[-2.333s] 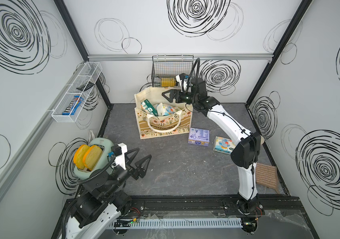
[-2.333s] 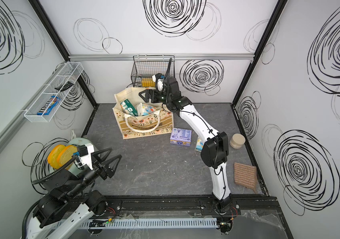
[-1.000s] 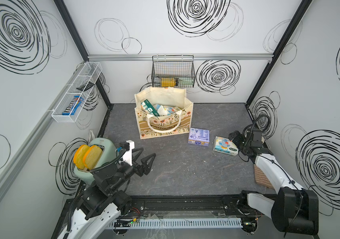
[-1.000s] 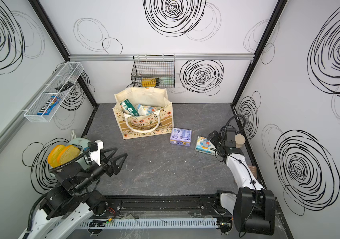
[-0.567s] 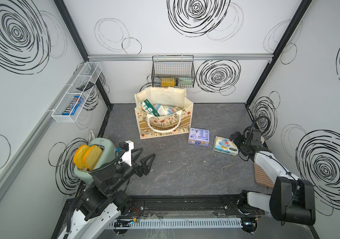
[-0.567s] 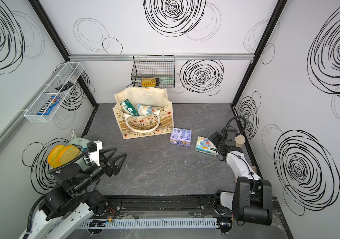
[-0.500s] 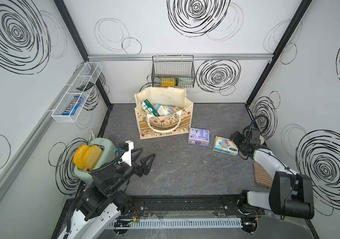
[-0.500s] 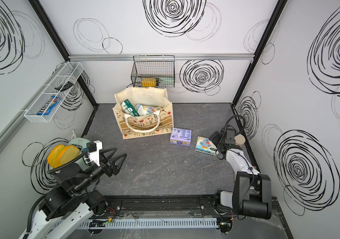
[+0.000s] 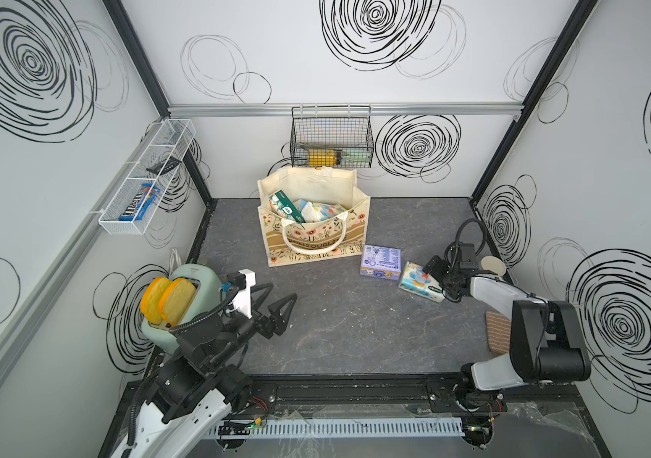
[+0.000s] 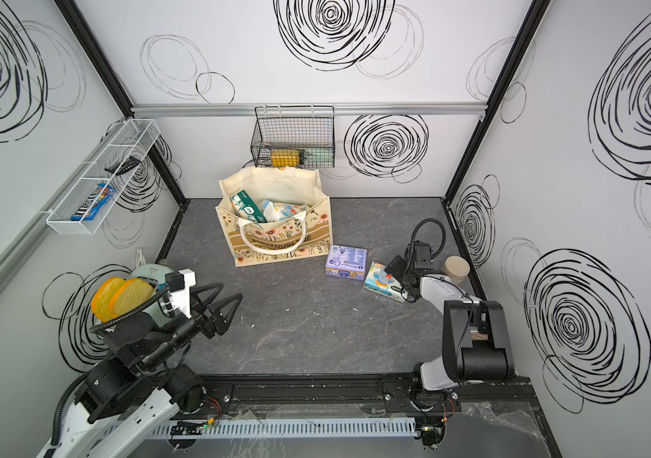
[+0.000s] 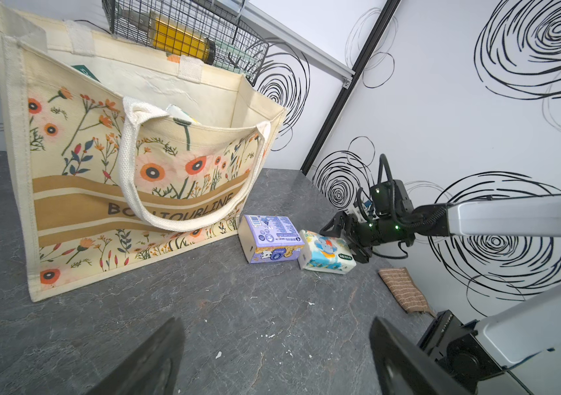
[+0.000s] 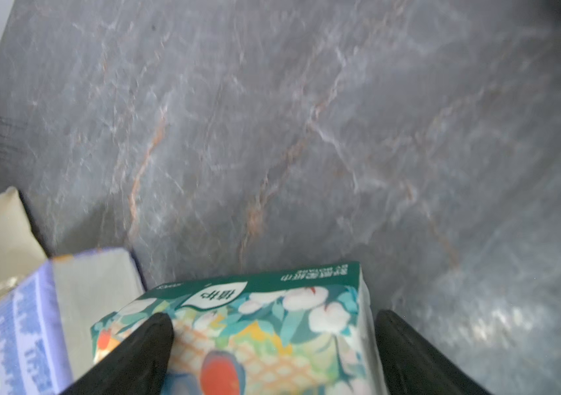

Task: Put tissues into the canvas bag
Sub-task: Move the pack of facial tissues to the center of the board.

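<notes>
The floral canvas bag (image 9: 312,238) stands upright with its mouth open at the back edge of the grey surface (image 9: 335,329), a little left of the middle. A dark green tissue pack (image 9: 286,206) and lighter packs (image 9: 321,209) show above its rim. Two more lie outside on the surface: a purple tissue pack (image 9: 380,260) just beside the bag's front right corner, and an elephant-print tissue pack (image 9: 415,279) just beside that, toward the right edge. The right claw (image 9: 440,279) reaches in low from the right edge, jaws wide, straddling the end of the elephant-print tissue pack. In the right wrist view one finger (image 12: 149,342) overlaps the printed face and the other stands just clear of the side, so the pack is not clamped. The left claw (image 9: 282,291) hangs wide and empty over the front left part of the surface, well apart from the packs.
</notes>
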Robot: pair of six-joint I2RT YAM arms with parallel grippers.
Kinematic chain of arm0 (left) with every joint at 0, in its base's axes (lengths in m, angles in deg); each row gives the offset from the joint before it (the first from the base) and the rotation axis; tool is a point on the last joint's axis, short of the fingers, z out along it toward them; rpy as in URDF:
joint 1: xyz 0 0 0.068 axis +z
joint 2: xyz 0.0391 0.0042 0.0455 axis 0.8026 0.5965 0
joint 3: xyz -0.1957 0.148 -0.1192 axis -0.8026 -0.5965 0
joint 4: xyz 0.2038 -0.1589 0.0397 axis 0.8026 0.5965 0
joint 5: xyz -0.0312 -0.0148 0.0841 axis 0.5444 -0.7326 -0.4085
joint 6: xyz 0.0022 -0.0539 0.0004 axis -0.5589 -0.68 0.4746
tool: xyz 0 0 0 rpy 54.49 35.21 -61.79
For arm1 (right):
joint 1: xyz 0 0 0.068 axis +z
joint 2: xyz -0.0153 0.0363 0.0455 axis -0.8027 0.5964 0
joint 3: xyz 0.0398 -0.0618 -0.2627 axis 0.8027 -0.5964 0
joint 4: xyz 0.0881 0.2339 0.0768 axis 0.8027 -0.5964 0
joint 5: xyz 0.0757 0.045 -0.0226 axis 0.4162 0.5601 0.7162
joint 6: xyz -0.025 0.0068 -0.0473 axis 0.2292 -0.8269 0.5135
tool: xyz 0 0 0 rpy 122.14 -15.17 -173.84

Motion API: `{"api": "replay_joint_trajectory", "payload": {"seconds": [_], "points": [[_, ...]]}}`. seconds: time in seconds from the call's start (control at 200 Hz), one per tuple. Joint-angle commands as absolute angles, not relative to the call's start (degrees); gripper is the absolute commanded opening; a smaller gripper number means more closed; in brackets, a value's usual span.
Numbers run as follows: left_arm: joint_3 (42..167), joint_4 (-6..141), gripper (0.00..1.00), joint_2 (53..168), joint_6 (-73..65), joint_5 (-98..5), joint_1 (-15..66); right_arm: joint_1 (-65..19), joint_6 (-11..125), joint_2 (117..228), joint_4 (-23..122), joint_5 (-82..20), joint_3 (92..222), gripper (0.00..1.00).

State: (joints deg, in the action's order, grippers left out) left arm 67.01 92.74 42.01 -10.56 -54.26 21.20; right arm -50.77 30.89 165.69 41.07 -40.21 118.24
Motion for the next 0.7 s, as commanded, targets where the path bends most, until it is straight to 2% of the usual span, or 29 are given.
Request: {"api": "replay_joint_trajectory", "payload": {"seconds": [0.0,0.25,0.365,0.696], "points": [[66.9,89.9,0.89,41.4,-10.9,-54.8,21.6,-44.3,28.6,157.6,38.7,-41.0,112.6,0.96],[66.9,90.0,0.89,41.4,-10.9,-54.7,22.0,-22.0,11.4,129.4,36.0,-42.1,97.2,0.94],[66.9,90.0,0.89,41.8,-10.9,-54.6,22.6,-19.0,11.1,119.8,35.7,-45.2,94.0,0.94],[67.2,90.3,0.88,46.4,-10.7,-53.2,24.6,-19.0,18.3,121.1,31.4,-42.3,101.3,0.96]]}}
